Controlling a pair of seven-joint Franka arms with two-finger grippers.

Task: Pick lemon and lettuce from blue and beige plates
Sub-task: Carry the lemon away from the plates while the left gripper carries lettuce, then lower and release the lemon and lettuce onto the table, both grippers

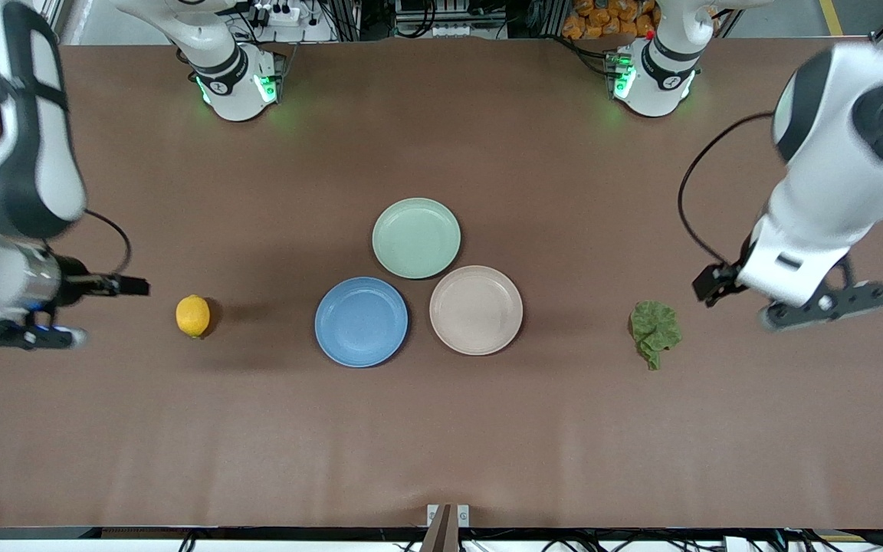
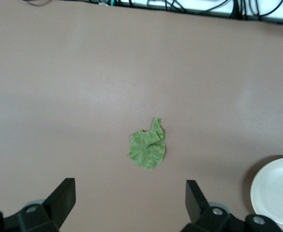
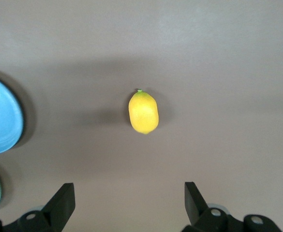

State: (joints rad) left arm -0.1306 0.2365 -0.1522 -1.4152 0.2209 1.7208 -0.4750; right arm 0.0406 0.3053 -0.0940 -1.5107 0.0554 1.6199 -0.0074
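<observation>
One lemon [image 1: 193,315] lies on the table beside the open right gripper [image 3: 126,203]; one lettuce [image 1: 655,330] beside the open left gripper [image 2: 130,203]. Three plates (blue [image 1: 361,321], beige [image 1: 476,310], green [image 1: 416,238]) sit bare between them.

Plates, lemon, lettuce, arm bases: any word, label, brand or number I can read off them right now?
None can be read.
Blue plate, beige plate, mint-green plate: plain, no print.
Lemon and lettuce: no sticker or label.
Arm bases: a small dark mark on each collar, too small to read.
Left gripper and right gripper: open, no visible text.
</observation>
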